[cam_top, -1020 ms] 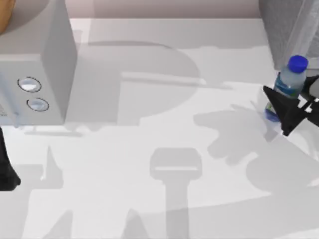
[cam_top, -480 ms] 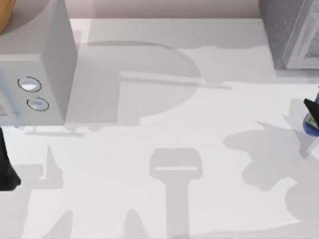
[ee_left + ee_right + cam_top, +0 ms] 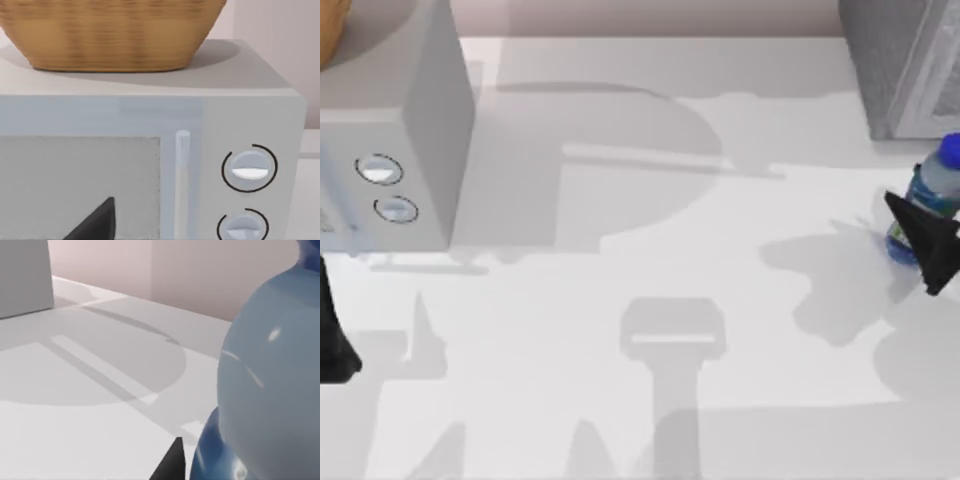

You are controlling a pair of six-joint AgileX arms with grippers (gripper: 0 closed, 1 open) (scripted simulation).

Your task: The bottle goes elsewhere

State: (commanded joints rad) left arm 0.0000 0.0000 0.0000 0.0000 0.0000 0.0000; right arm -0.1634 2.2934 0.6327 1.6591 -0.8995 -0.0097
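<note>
The bottle (image 3: 935, 182), clear with a bright blue cap, hangs tilted near the table's right edge in the top view. My right gripper (image 3: 923, 232) is shut on its body, and its black fingers cover the lower part. In the right wrist view the bottle (image 3: 272, 390) bulges large and pale blue right in front of the camera, with one dark fingertip (image 3: 170, 465) beside its base. My left arm (image 3: 332, 340) stays parked at the table's left edge. One of its dark fingers (image 3: 95, 225) shows before the microwave door.
A grey microwave (image 3: 390, 130) stands at the back left with a woven basket (image 3: 110, 30) on top. A grey boxy unit (image 3: 900, 60) stands at the back right, just behind the bottle. The white table (image 3: 650, 250) lies between them.
My right gripper carried the bottle rightward, almost out of the top view, then brought it partly back. It now sits farther right than at first. The left arm has not moved.
</note>
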